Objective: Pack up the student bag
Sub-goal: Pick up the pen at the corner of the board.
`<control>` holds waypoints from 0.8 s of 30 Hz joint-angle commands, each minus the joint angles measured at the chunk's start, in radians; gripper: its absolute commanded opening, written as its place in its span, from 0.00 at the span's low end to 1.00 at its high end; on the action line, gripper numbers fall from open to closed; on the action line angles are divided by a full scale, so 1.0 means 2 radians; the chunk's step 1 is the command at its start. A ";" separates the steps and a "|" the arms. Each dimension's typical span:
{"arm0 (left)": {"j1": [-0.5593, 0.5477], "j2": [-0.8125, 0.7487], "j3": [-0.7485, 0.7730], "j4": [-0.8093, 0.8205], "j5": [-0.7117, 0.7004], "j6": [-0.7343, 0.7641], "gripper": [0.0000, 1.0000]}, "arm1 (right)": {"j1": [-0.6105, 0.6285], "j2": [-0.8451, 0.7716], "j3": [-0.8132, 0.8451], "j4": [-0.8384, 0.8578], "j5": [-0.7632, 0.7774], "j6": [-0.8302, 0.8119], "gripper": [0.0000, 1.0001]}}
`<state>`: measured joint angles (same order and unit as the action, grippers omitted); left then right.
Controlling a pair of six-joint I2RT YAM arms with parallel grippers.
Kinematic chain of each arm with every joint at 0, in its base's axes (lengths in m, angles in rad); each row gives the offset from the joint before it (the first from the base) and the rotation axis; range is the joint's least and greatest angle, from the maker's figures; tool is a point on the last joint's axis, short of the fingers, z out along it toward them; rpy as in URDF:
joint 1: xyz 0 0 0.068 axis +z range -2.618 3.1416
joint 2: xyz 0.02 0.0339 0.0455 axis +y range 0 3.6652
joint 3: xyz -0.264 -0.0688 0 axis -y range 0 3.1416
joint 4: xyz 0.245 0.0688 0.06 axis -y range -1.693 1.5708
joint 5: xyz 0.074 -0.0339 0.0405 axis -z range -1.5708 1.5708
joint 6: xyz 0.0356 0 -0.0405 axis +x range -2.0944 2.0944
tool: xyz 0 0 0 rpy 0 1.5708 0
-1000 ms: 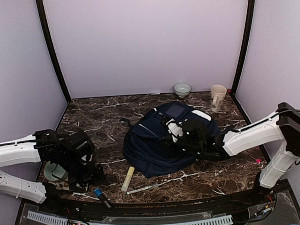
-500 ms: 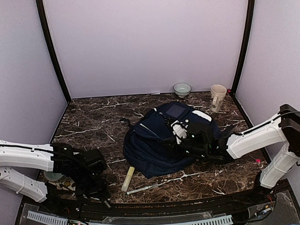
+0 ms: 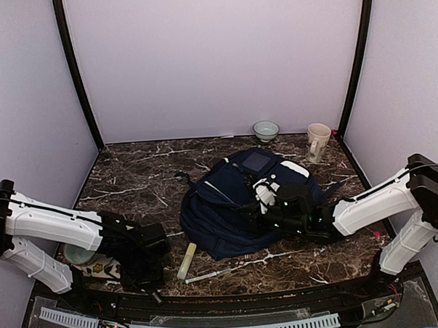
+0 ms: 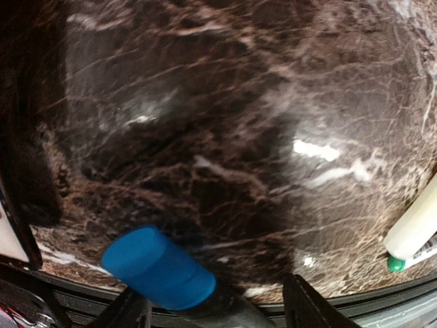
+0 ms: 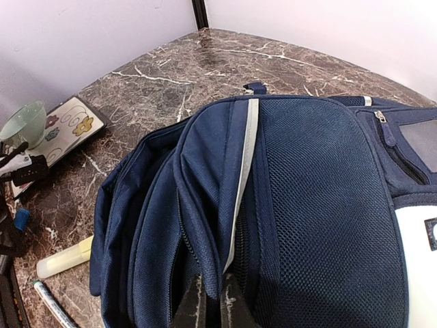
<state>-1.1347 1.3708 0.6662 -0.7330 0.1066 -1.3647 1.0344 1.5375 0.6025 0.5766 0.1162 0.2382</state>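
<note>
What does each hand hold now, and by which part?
The right hand pinches the student bag by the striped fold beside its opening. The left hand holds nothing: it is open around a blue-capped marker.

Top view looks down over my whole table (image 3: 132, 182); left wrist hugs its near edge; right wrist closely faces the bag (image 5: 307, 171), shared with top.

Left wrist view's pretty blurry: the blue-capped marker (image 4: 158, 268) runs off the bottom edge, only its cap end showing, and the pale tube (image 4: 415, 229) and green-tipped pen (image 4: 396, 263) get cropped on the right. From the top, the left arm (image 3: 62, 227) covers most of the green bowl (image 3: 74, 254). The student bag (image 5: 307, 205) spills past the right wrist frame.
</note>
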 commanded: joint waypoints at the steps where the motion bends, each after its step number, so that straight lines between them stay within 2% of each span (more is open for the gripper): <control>1: -0.003 0.040 0.020 0.010 -0.042 0.039 0.63 | 0.007 -0.012 -0.006 0.028 -0.007 0.007 0.00; 4: -0.003 0.065 0.030 0.008 -0.059 0.054 0.53 | 0.007 -0.017 -0.011 0.028 -0.005 0.007 0.00; 5: -0.003 0.070 0.032 0.010 -0.064 0.060 0.46 | 0.007 -0.018 -0.013 0.029 -0.004 0.007 0.00; 8: -0.001 0.085 0.043 0.016 -0.084 0.072 0.33 | 0.007 -0.019 -0.013 0.029 -0.004 0.007 0.00; 15: 0.006 0.117 0.107 -0.022 -0.196 0.116 0.17 | 0.007 -0.022 -0.010 0.035 -0.033 0.007 0.00; 19: 0.010 0.112 0.115 -0.017 -0.235 0.126 0.10 | 0.007 -0.024 -0.007 0.037 -0.053 0.012 0.00; 22: 0.012 0.106 0.124 -0.023 -0.276 0.129 0.01 | 0.007 -0.026 -0.004 0.037 -0.058 0.014 0.00; 24: 0.016 0.107 0.136 -0.033 -0.302 0.130 0.00 | 0.007 -0.025 0.003 0.030 -0.058 0.012 0.00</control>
<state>-1.1141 1.5948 0.8986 -0.7788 -0.3069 -1.1236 1.0340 1.5257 0.5877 0.5835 0.0708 0.2455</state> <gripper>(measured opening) 0.285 0.047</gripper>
